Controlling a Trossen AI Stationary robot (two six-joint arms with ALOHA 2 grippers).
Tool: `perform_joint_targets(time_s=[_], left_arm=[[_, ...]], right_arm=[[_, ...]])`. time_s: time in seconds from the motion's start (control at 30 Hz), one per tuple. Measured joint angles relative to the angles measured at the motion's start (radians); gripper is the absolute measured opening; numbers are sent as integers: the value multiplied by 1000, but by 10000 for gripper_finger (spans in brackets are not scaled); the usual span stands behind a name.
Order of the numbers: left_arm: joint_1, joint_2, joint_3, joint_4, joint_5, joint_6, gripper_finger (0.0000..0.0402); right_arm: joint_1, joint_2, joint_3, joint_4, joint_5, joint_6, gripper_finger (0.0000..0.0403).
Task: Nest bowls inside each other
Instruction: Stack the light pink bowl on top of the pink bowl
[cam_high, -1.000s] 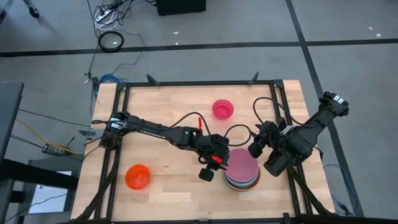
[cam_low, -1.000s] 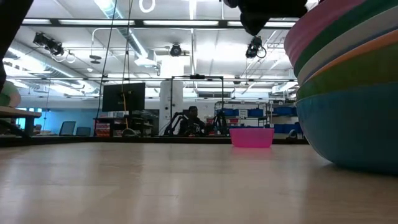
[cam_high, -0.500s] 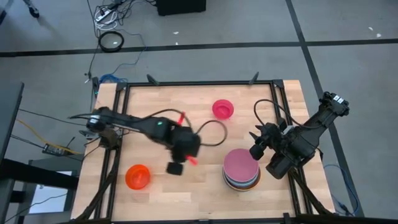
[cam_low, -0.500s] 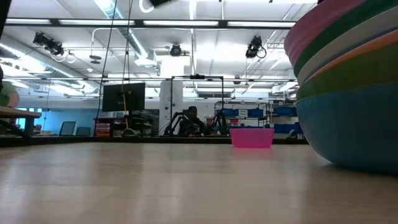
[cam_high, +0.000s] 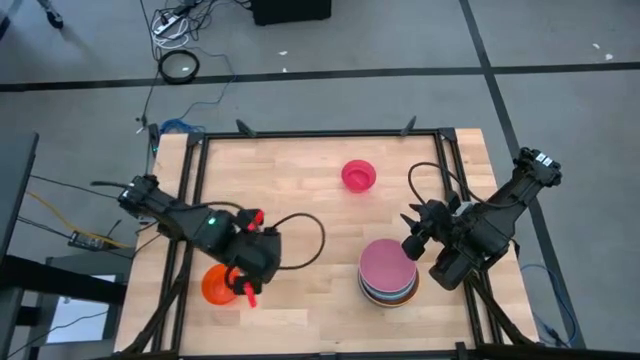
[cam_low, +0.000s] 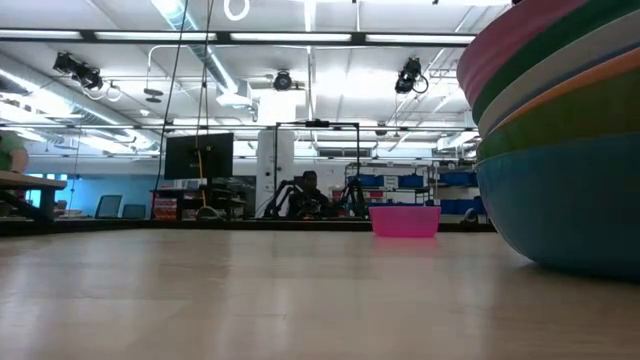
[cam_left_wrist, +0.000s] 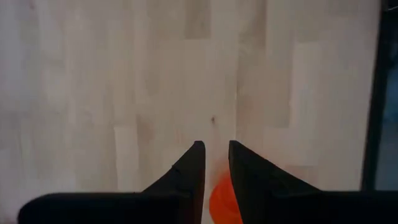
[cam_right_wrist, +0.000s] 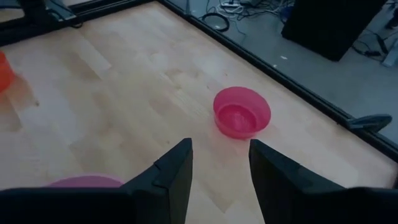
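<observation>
A stack of nested bowls (cam_high: 388, 272), its top bowl pink, stands on its base at the table's near right and fills the right of the low view (cam_low: 560, 130). A small pink bowl (cam_high: 358, 176) (cam_right_wrist: 241, 118) stands alone toward the far edge. An orange-red bowl (cam_high: 218, 285) stands at the near left. My left gripper (cam_high: 245, 287) (cam_left_wrist: 216, 158) hovers over that bowl's right rim, pointing down, open by a narrow gap with nothing in it. My right gripper (cam_high: 410, 235) (cam_right_wrist: 221, 149) hangs open above the table just beyond the stack, facing the small pink bowl.
Black frame rails (cam_high: 320, 133) run along the table's edges. A black cable (cam_high: 300, 240) loops over the wood beside the left arm. Bare wood (cam_high: 310, 300) lies between the orange-red bowl and the stack.
My left gripper has left the stack's left side and swung toward the table's left edge, rising and tipping to point down, and now hangs over the orange-red bowl. It has gone out of the low view. The bowls have stayed where they were.
</observation>
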Motion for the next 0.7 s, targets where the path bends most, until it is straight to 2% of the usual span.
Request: perform_joint_targets(time_s=[0.23, 0.37, 0.7], left_arm=[[-43, -44, -86, -12, 11, -83, 80], [-51, -78, -141, -15, 13, -94, 80], [-52, -250, -285, 70, -119, -134, 80]], right_arm=[[-15, 0, 0, 66, -3, -95, 146], [-79, 0, -1, 84, -1, -143, 144], [-416, 3, -40, 233, -38, -358, 137]])
